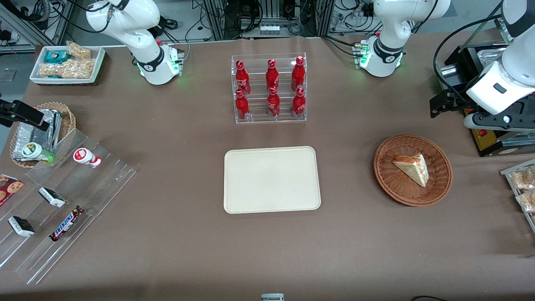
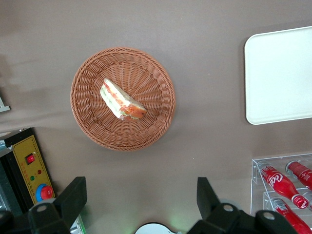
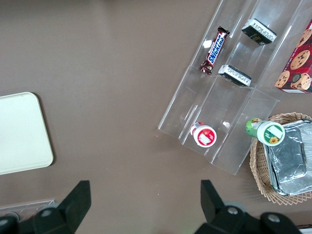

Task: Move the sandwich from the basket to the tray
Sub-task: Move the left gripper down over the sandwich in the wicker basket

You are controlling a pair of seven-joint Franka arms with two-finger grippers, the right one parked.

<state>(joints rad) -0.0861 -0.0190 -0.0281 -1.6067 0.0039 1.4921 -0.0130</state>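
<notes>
**A:** Start with what lies closest to the front camera.

**B:** A clear stepped display stand [image 1: 62, 200] toward the parked arm's end of the table. On it lie a Snickers bar [image 1: 67, 223], with the name readable on the wrapper, two small dark packets with white edges [image 1: 21, 225], and a small red-and-white capped bottle [image 1: 87, 157] on its side.

**A:** And the task's things?

**B:** The cream tray [image 1: 272, 179] sits mid-table with nothing on it. Toward the working arm's end is the reddish-brown wicker basket [image 1: 413, 169], and the sandwich [image 1: 413, 167] lies inside it, a pale wedge showing orange and green filling.

**A:** The gripper?

**B:** The left gripper [image 2: 139, 204] hangs above the table, farther from the front camera than the basket. Its two dark fingers [image 2: 73, 197] are spread wide apart, gripping nothing and touching nothing; the sandwich is well apart from them.

**A:** The surface?

**B:** A brown cloth-like cover [image 1: 175, 125] over the whole table. Near the gripper is a yellow control box with red buttons [image 2: 31, 168].

**A:** Farthest away?

**B:** A clear rack [image 1: 269, 88] holding six red Coca-Cola bottles [image 1: 272, 75] in two rows of three, the script legible in the wrist view. Then the arm bases and a tangle of cables on the floor.
</notes>
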